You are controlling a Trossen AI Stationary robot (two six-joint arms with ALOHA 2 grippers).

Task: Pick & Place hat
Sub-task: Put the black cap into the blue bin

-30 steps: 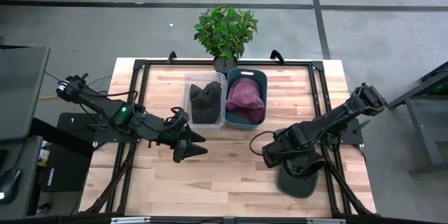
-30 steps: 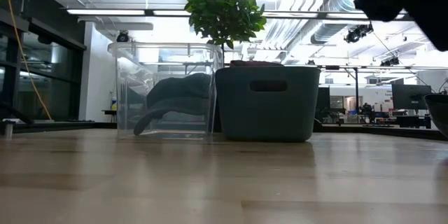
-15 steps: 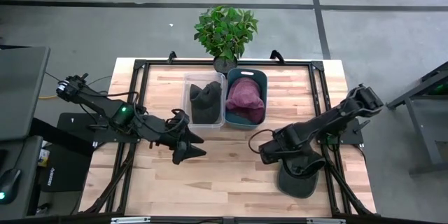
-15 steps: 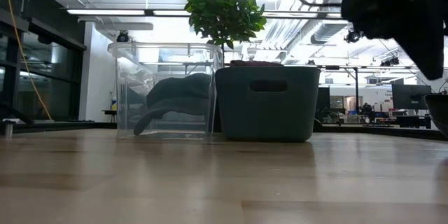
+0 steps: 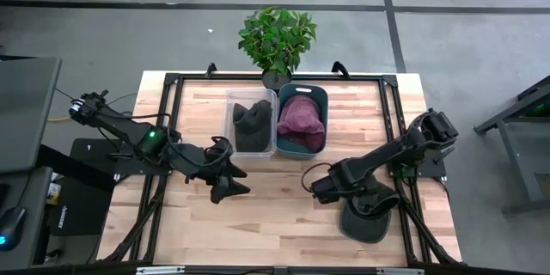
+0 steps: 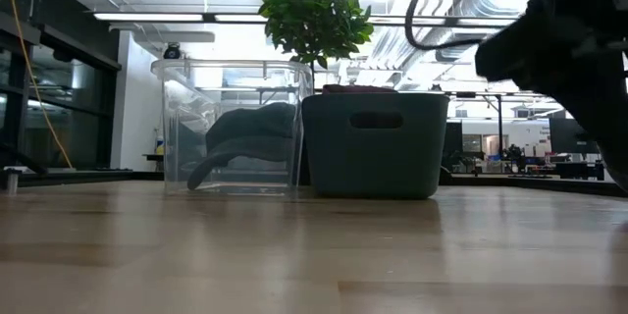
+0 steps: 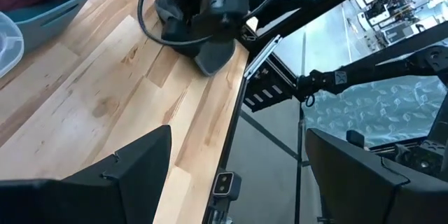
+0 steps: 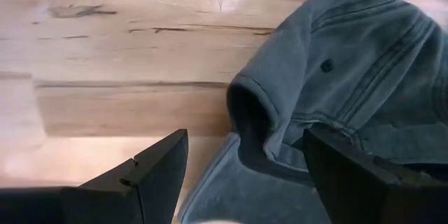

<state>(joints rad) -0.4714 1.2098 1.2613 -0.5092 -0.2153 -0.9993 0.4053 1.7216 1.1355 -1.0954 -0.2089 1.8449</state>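
A dark grey cap [image 5: 367, 221] lies crown-up on the wood near the table's right near corner; the right wrist view shows its crown [image 8: 350, 63] and brim. My right gripper [image 5: 337, 191] hovers open just above it, toward the table's left, with its fingers [image 8: 143, 175] standing apart over the cap's edge. My left gripper [image 5: 241, 182] waits open above the table's middle left. A clear bin [image 5: 251, 122] holds a dark hat, and a teal bin [image 5: 302, 120] holds a maroon hat.
Both bins stand side by side at the table's far middle, in front of a potted plant [image 5: 277, 39]. Bare wood [image 5: 284, 215] lies between the two grippers and along the near edge. The low view shows the clear bin [image 6: 235, 128] and the teal bin [image 6: 373, 142].
My right gripper has come down, showing lower in the low view. The cap has stayed where it was.
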